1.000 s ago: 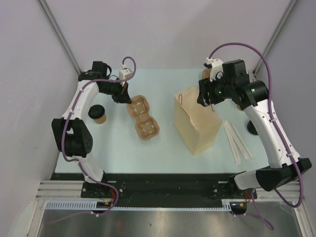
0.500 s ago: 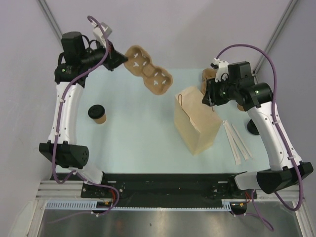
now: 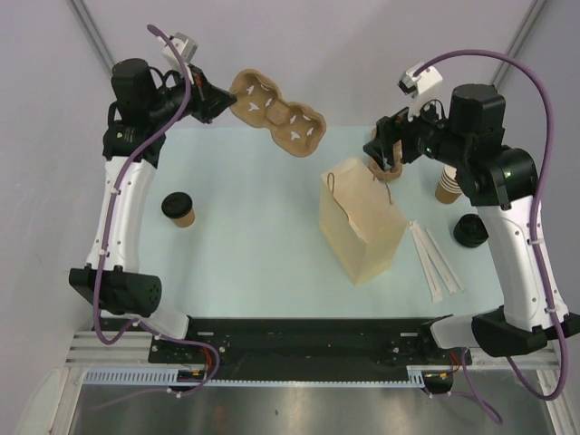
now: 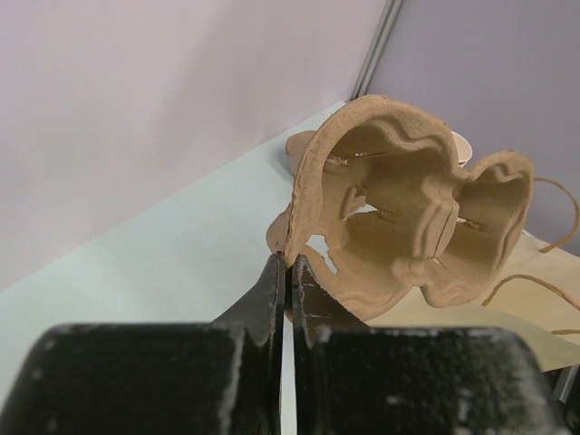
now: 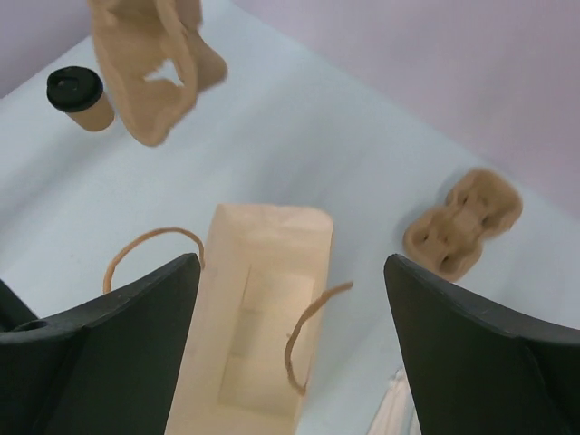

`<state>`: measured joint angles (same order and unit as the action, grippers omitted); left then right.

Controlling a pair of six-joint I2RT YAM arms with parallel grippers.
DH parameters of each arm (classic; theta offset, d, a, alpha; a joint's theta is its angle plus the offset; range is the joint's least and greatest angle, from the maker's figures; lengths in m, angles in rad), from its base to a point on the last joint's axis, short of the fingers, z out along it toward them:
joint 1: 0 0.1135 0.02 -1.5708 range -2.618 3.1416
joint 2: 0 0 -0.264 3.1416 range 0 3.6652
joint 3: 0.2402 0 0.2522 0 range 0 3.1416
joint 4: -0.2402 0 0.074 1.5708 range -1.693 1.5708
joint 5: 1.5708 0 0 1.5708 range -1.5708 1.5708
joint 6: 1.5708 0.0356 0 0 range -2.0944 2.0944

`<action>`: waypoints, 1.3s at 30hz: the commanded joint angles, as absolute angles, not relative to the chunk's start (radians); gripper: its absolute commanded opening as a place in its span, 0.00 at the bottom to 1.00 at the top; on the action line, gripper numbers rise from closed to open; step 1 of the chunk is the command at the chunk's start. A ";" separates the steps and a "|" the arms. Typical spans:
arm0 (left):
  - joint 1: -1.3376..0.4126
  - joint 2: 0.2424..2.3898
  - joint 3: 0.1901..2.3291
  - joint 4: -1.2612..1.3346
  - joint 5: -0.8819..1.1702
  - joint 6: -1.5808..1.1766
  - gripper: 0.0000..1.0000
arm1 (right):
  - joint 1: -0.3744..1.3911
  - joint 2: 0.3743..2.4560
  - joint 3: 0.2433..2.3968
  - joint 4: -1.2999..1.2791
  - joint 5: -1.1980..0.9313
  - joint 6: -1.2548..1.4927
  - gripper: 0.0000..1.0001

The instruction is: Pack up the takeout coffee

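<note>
left end effector (image 4: 288,265) pinching cup carrier (image 4: 399,217) aloft, right end effector (image 5: 292,265) spread wide, empty, above bag (image 5: 258,317)

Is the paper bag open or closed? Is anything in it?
Open, and it looks empty: the right wrist camera sees straight down the paper bag's mouth to its bare bottom.

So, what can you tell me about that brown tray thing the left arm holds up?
It is a cup carrier of tan moulded pulp, peanut-shaped, with two round wells with cut flaps. The left gripper pinches its rim between shut fingers and holds it in the air, tipped on edge, above the far side of the table. Nothing else touches it.
</note>
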<state>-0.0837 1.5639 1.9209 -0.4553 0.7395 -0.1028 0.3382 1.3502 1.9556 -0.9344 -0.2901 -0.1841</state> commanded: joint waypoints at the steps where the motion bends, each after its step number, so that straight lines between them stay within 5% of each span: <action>1: -0.072 1.490 1.873 -0.407 0.695 -0.146 0.00 | 0.345 1.423 1.996 -0.821 -0.347 -0.337 0.86; 10: 0.032 1.422 1.750 -0.399 0.709 -0.190 0.00 | 0.299 1.665 2.142 -0.870 -0.455 -0.572 0.82; 21: 0.094 1.358 1.626 -0.379 0.718 -0.184 0.00 | 0.311 1.874 2.367 -1.308 -0.587 -0.928 0.75; 33: 0.109 1.361 1.597 -0.367 0.729 -0.187 0.00 | 0.360 1.920 2.286 -1.344 -0.512 -1.072 0.72; 39: 0.117 1.367 1.594 -0.379 0.744 -0.186 0.00 | 0.385 1.965 2.286 -1.339 -0.494 -1.078 0.62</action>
<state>0.1036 1.3911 1.5978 -0.4049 0.7147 -0.1677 0.3668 1.9476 2.2871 -1.3308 -0.5110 -1.0500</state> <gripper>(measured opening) 0.020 0.670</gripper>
